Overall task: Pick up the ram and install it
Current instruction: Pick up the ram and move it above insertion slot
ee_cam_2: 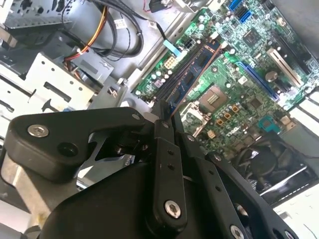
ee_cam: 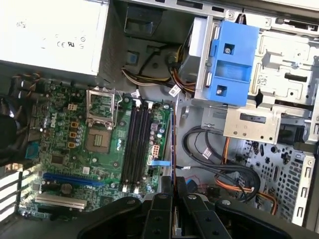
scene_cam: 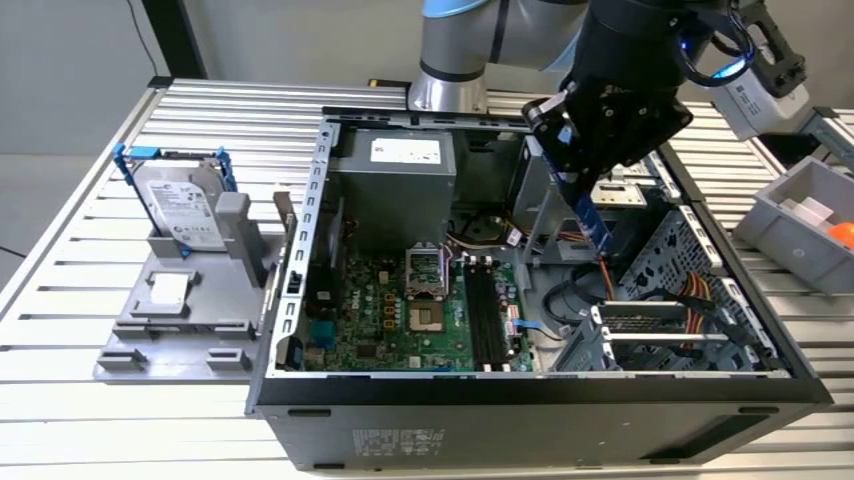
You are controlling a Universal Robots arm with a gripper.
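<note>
While I held the arm over the open computer case (scene_cam: 541,385), the gripper (scene_cam: 583,170) was clamped on the ram (scene_cam: 595,225), its fingers pressed against the stick's two flat faces. In the exterior view, the ram hung edge-down from the gripper, tilted, above the inside of the case and toward the exterior view's right of the motherboard (scene_cam: 400,315). It touched nothing below it. In the second wrist view, I saw the ram (ee_cam_2: 192,74) extend away from the closed fingertips (ee_cam_2: 163,127) toward the board's black memory slots (ee_cam_2: 172,87). In the first wrist view, the ram (ee_cam: 172,149) appeared as a thin edge just beside those slots (ee_cam: 135,147), not seated in any of them.

The case lay on its side on the slatted counter (scene_cam: 80,290) and contained the motherboard, a power supply (scene_cam: 394,165), a blue drive-bay latch (ee_cam: 230,62) and bundled cables (ee_cam: 219,159). Outside the case, at the exterior view's left, a grey tray (scene_cam: 180,325) carried a hard drive (scene_cam: 180,205) in a blue frame. At the exterior view's right, a grey bin (scene_cam: 787,225) held an orange item (scene_cam: 841,235).
</note>
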